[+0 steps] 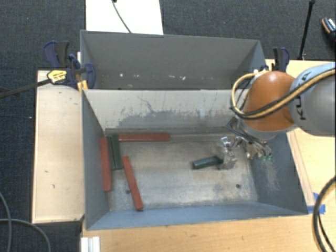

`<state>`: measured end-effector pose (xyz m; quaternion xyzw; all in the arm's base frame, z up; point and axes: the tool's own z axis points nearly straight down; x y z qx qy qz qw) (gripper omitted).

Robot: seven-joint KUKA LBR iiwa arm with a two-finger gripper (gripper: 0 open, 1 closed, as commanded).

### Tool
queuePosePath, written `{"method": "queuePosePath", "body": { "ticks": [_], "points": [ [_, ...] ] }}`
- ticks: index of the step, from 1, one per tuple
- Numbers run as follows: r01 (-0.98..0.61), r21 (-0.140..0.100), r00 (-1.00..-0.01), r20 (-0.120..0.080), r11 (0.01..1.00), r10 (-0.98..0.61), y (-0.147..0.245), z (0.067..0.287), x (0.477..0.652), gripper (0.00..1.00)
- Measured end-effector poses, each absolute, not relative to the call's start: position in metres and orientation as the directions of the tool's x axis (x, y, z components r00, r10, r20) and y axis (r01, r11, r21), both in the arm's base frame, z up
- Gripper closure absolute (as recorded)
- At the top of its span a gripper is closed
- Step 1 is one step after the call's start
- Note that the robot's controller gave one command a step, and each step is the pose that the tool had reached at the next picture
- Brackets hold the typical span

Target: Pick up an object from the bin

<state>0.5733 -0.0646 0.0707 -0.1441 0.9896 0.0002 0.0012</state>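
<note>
In the camera view the gripper (229, 155) sits at the right end of a dark green bar (207, 163) lying mid-floor in the bin (173, 190); spread or pinched, I cannot tell. Caught so near its tip, the bar could swing and slip free

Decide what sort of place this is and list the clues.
Probably a robotics lab's grasp-testing station: a robot arm with its end effector down in a grey metal bin, a few red and green sticks on its floor, and cables over dark carpet.
</note>
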Motion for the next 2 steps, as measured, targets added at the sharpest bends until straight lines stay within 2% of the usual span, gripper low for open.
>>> {"method": "queuePosePath", "body": {
  "ticks": [1, 2],
  "points": [
    [-0.293, -0.004, -0.956, -0.010, 0.956, -0.293, -0.057, 0.193, 0.567, 1.00],
    [-0.585, -0.006, -0.811, -0.006, 0.811, -0.585, -0.094, 0.278, 0.558, 1.00]
  ]
}}
